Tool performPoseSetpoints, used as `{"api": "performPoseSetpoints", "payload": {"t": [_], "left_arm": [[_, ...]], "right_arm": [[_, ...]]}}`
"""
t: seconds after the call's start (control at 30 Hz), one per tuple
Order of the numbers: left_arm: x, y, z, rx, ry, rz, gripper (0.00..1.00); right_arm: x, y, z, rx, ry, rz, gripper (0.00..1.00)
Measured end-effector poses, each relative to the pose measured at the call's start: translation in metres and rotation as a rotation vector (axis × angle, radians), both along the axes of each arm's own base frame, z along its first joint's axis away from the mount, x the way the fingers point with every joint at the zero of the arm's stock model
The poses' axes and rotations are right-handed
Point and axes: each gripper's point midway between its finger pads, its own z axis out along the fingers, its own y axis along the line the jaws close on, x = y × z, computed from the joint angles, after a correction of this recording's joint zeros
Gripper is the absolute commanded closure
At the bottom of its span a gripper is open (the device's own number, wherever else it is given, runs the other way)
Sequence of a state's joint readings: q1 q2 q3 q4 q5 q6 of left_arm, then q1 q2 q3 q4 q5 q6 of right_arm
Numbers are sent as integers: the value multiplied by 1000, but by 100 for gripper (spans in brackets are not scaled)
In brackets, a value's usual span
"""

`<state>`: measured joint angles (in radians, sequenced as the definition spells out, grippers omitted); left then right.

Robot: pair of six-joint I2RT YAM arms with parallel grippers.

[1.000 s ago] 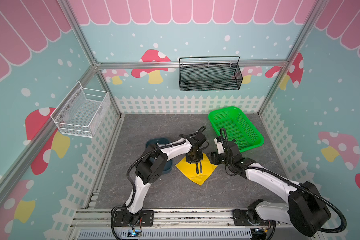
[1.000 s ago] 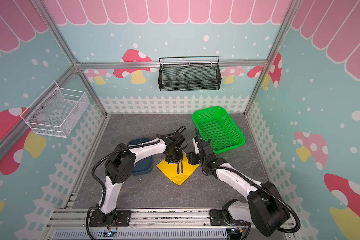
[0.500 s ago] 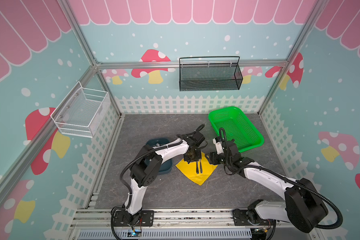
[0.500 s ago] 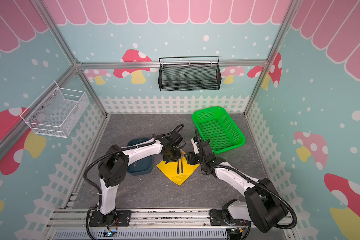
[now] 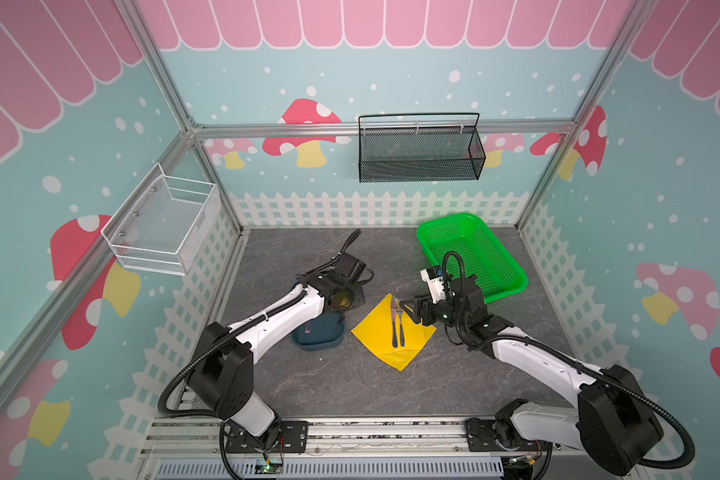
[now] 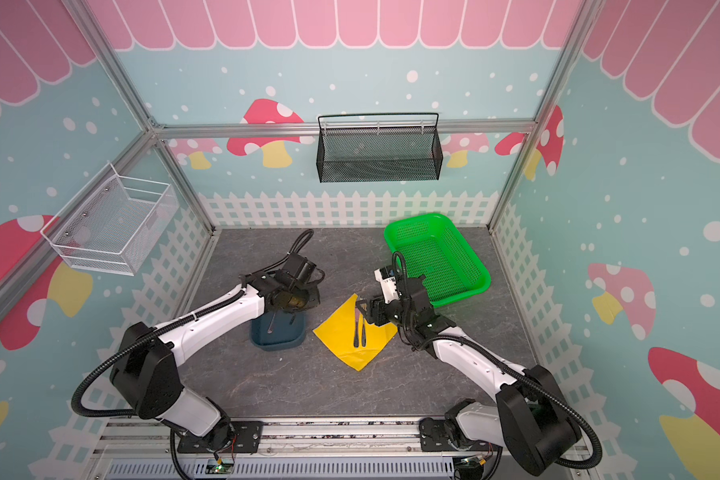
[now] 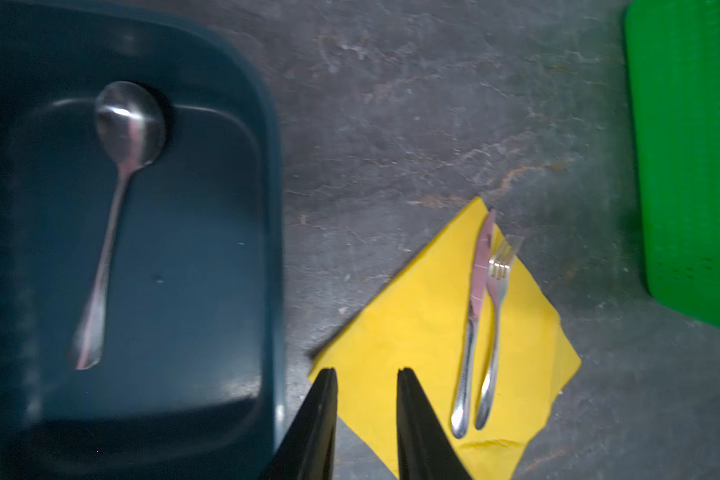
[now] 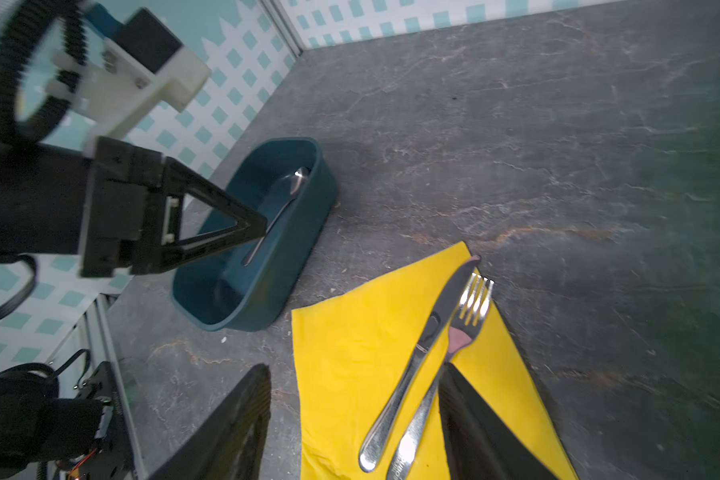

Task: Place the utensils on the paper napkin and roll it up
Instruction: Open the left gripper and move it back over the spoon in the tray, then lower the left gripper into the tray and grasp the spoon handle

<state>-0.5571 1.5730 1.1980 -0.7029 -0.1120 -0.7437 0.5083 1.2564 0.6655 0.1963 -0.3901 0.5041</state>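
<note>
Two slim, shiny silver pieces, knife [image 7: 476, 299] & fork [image 7: 496, 307], lie side by side on the paper napkin [image 7: 408, 332]. Handles run parallel and almost touch. The knife tip & fork tines poke just past the napkin's edge near one corner. Knife blade is smooth, fork has 4 tines.

Napkin: thin bright-yellow square, lying diamond-wise in both top views. It's flat, w/ a small crumple by the handle ends.

3rd piece, the spoon [image 7: 113, 208], lies in a smooth dark blue plastic tray [image 7: 273, 199] w/ rounded corners, just beside the napkin.

L gripper [image 7: 366, 372] hovers by the tray, black fingers a narrow gap apart, nothing btwn them. R gripper [image 8: 355, 370] hangs over the napkin, jaws wide apart & empty.

The green perforated basket [image 5: 506, 291] sits apart at the back right, on a grey marbled tabletop [image 5: 329, 386].
</note>
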Motion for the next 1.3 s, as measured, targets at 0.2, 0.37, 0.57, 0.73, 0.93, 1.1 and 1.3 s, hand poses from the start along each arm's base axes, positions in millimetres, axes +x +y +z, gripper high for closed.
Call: {"api": "performPoseSetpoints", "payload": {"t": [0.2, 0.37, 0.57, 0.73, 0.93, 1.1, 1.3], "left_arm": [[-5, 65, -21, 43, 50, 87, 65], [-8, 108, -33, 64, 96, 130, 63], [0, 114, -47, 102, 158, 63, 63], [12, 111, -63, 134, 214, 17, 63], [24, 114, -77, 182, 257, -19, 63], [35, 117, -91, 191, 305, -44, 66], [33, 126, -105, 193, 357, -47, 69]], "right_arm": [[-3, 19, -8, 23, 49, 89, 35], [-4, 38, -9, 28, 66, 150, 35], [-2, 69, -2, 7, 48, 221, 35], [-9, 88, -8, -21, 59, 264, 35], [-12, 91, -21, -48, 93, 270, 35], [-12, 90, -23, -58, 99, 263, 35], [-11, 88, -25, -73, 106, 248, 35]]}}
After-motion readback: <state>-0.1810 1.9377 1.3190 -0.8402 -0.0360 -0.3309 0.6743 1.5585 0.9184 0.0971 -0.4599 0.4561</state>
